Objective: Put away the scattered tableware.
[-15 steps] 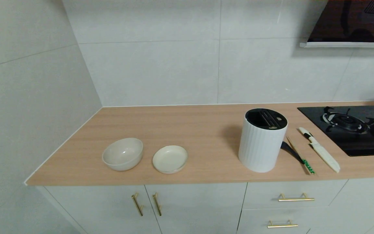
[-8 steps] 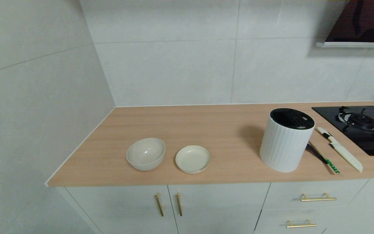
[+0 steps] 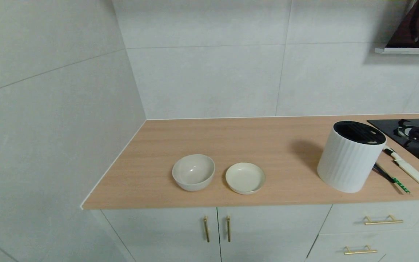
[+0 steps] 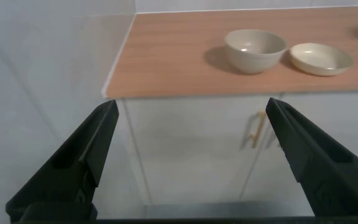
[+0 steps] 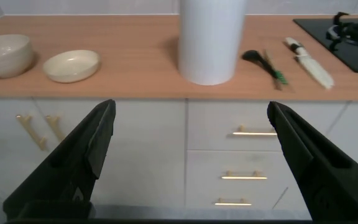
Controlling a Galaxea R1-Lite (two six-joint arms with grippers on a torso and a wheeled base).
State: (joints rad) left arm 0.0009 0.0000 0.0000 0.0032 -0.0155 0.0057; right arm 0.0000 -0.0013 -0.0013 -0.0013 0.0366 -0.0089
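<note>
On the wooden counter (image 3: 267, 138) stand a cream bowl (image 3: 193, 177) and, to its right, a shallow cream plate (image 3: 245, 177). Further right is a white ribbed utensil holder (image 3: 350, 157) with a black slotted top. Beside it lie a black-handled utensil and chopsticks with green ends (image 3: 391, 178) and a white-handled knife (image 3: 409, 170). My left gripper (image 4: 188, 124) is open, held low in front of the cabinets, with the bowl (image 4: 255, 50) and plate (image 4: 321, 58) beyond it. My right gripper (image 5: 191, 124) is open too, below the counter edge, facing the holder (image 5: 211, 40), chopsticks (image 5: 272, 67) and knife (image 5: 309, 62).
A black gas hob (image 3: 416, 140) sits at the counter's right end under a range hood (image 3: 413, 29). Tiled walls close the back and left. White cabinet doors (image 3: 216, 229) and drawers (image 3: 378, 220) with brass handles sit below the counter.
The head camera has turned left, so everything on the counter sits further right in the picture. Nothing on the counter has moved.
</note>
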